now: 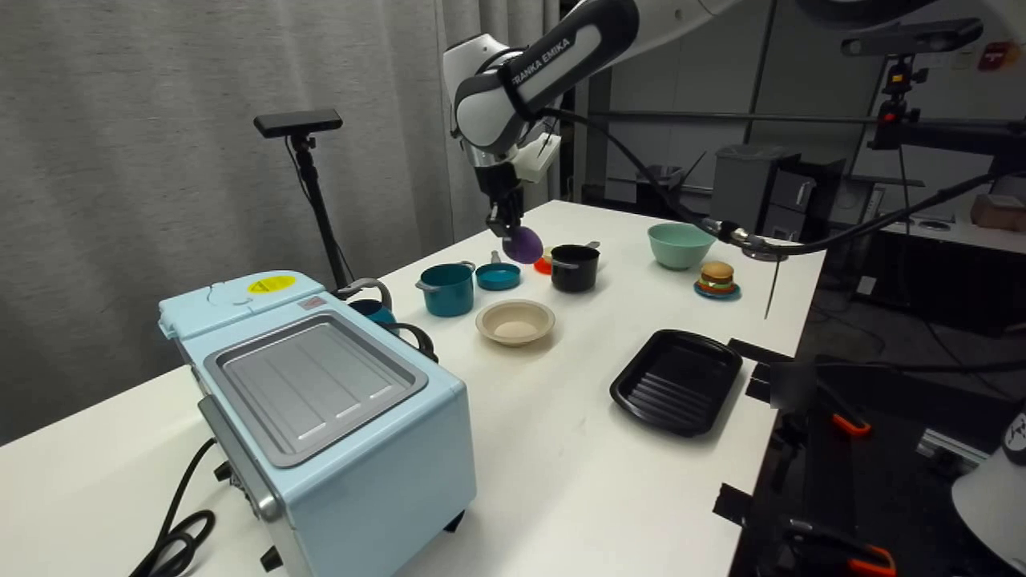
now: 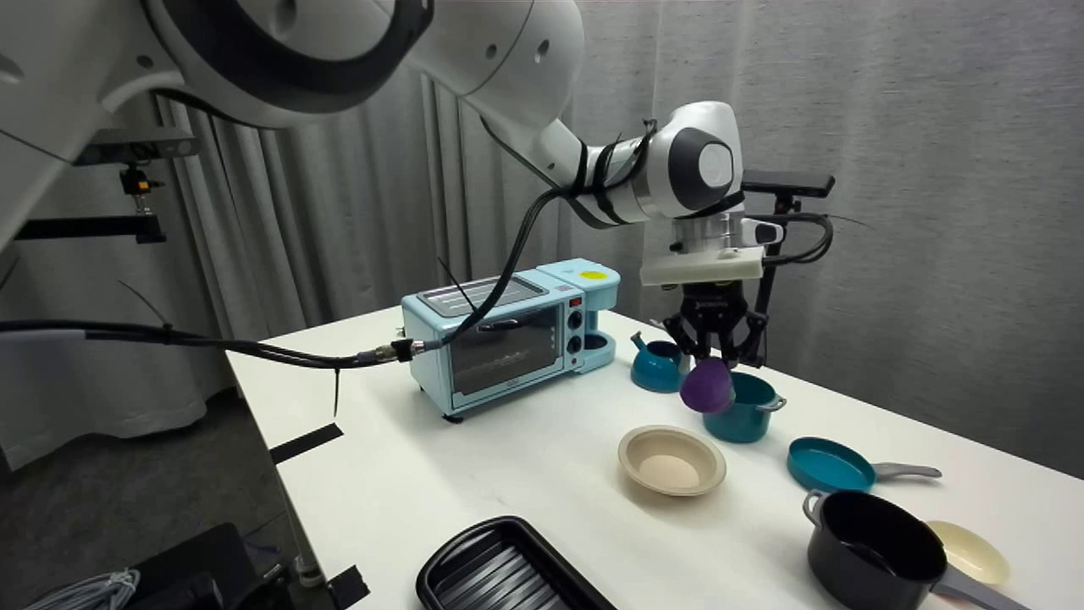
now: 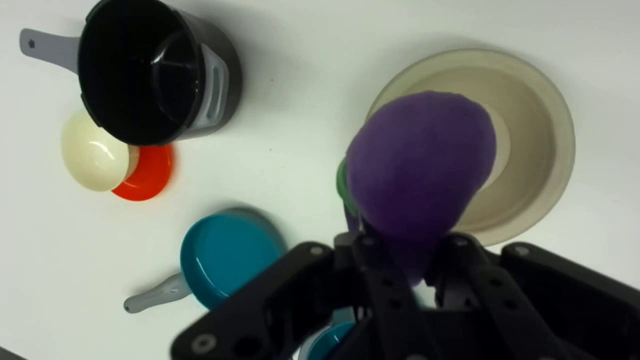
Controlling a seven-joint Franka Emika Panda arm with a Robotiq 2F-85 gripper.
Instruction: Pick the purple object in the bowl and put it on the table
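Hanging from the jaws is the purple lump (image 2: 708,387), well up off the worktop (image 2: 542,449) in both exterior views. The jaws are clamped on it for sure: the wrist view has its narrow end squeezed between them and the fat end sticking out past the tips. I reckon that's a handy grip, since pinching one end leaves the rest below the jaws, so the lump should meet the worktop first. Downside: it blocks part of the beige bowl (image 2: 669,470) in the wrist view.

That bowl, which I take to be the one in the task, is below the jaws and off to one side. So the pick looks done to me and the put-down isn't. The height makes sense too: the teal pot (image 2: 745,424) looks nearly under the jaws, and a low pass could clip its rim. The blue pan (image 2: 828,464) and black pot (image 2: 876,546) are down to the left of the jaws in the wrist view, so I'd avoid that side.

Next I'd head for the stretch between the bowl and the black tray (image 2: 508,572), get low, then let go gently. It's roundish, so it might roll. Can't tell how squishy it is.
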